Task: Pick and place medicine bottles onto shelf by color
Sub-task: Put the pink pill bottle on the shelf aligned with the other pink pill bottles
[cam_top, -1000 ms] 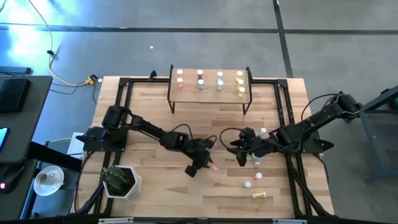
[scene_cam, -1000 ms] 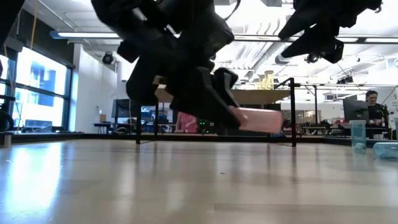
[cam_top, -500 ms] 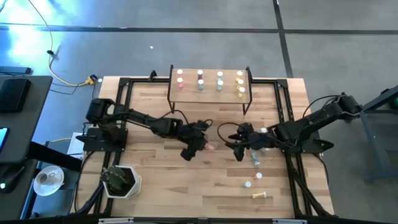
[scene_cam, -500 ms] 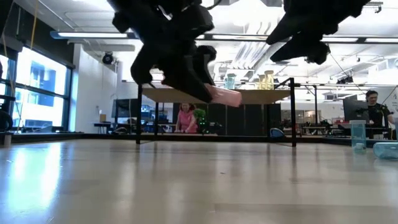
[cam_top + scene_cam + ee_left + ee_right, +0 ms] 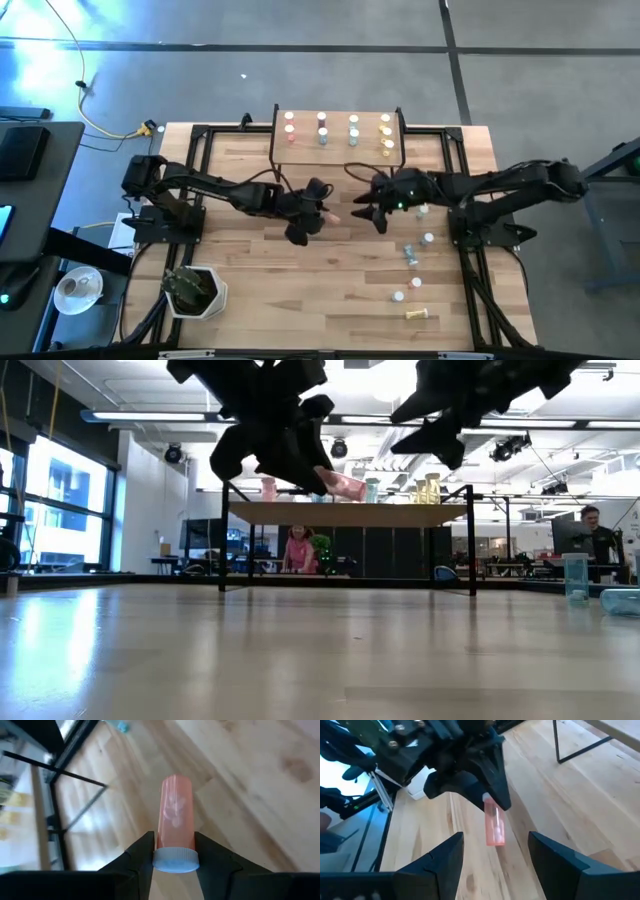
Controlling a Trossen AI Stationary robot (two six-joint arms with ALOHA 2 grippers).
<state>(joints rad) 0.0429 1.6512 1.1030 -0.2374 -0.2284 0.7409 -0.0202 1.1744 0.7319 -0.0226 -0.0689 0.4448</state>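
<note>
While the left gripper [image 5: 322, 218] clenches the pink bottle [image 5: 174, 818] by its cap, mid-air at the shelf's [image 5: 338, 146] 6 o'clock, the right gripper [image 5: 366, 214], spread, should clasp its free body squarely.

We see a pink bottle [image 5: 175, 815] with a white cap, held in the air by its cap end, lying roughly level in front of the shelf [image 5: 337, 150]. On the shelf stand capped bottles [image 5: 353, 128] in colour columns. More bottles [image 5: 410, 285] wait on the table, one yellow bottle [image 5: 420, 315] on its side.
</note>
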